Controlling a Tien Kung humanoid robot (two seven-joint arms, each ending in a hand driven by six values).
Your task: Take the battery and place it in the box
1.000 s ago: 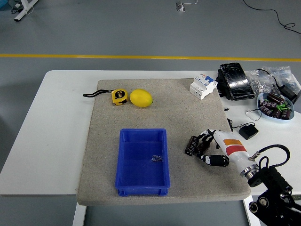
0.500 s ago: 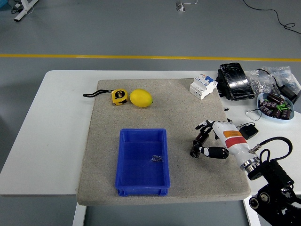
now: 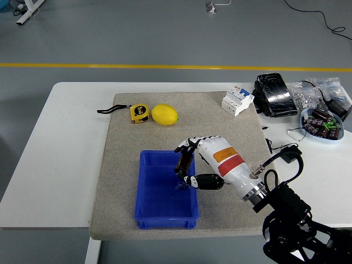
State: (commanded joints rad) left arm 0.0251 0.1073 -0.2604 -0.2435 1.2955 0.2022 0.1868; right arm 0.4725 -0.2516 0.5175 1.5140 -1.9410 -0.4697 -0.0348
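A blue open box [image 3: 159, 201] sits on the beige mat near the table's front edge. My right hand [image 3: 193, 162] is over the box's right rim. Its fingers are curled around a dark cylindrical battery [image 3: 184, 163], which it holds upright above the box's inside. Something small and dark [image 3: 180, 187] lies on the box floor below the hand. The left arm is out of view.
A yellow lemon [image 3: 164, 114] and a yellow tape measure [image 3: 139, 113] lie at the mat's back left. A white circuit breaker [image 3: 237, 100], a black wrapped pack [image 3: 275, 95], a bowl of parts [image 3: 322, 123] and a small black adapter [image 3: 290, 153] are at the right.
My right hand has lifted the battery off the mat and carried it left, from the mat's right side to above the box's right rim.
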